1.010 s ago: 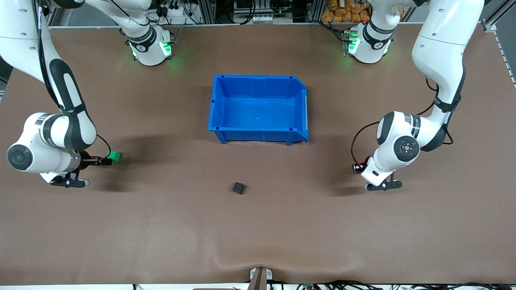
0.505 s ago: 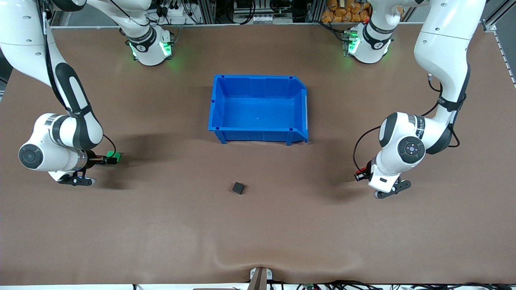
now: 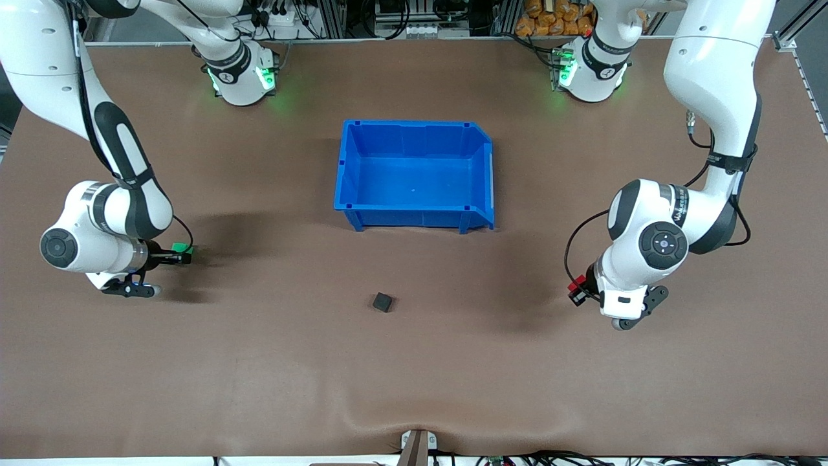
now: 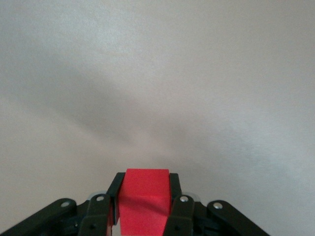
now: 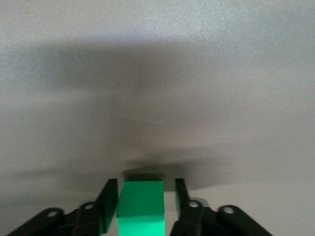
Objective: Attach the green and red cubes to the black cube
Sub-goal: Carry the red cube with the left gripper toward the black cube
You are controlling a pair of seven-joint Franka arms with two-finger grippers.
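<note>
The black cube (image 3: 383, 301) lies on the brown table, nearer to the front camera than the blue bin. My left gripper (image 3: 576, 291) is shut on the red cube (image 3: 572, 287), raised over the table toward the left arm's end. In the left wrist view the red cube (image 4: 145, 199) sits tight between the fingers of the left gripper (image 4: 145, 184). My right gripper (image 3: 184, 255) is open around the green cube (image 3: 180, 247), which rests on the table toward the right arm's end. The right wrist view shows the green cube (image 5: 141, 206) inside the right gripper (image 5: 142, 191), with a gap beside one finger (image 5: 180, 192).
The blue bin (image 3: 414, 210) stands empty mid-table, nearer to the robots' bases than the black cube. A ripple in the table mat (image 3: 388, 421) lies near the front edge.
My left arm has moved down the front view with the red cube in its gripper. My right arm has shifted toward the green cube, so its fingers now straddle it.
</note>
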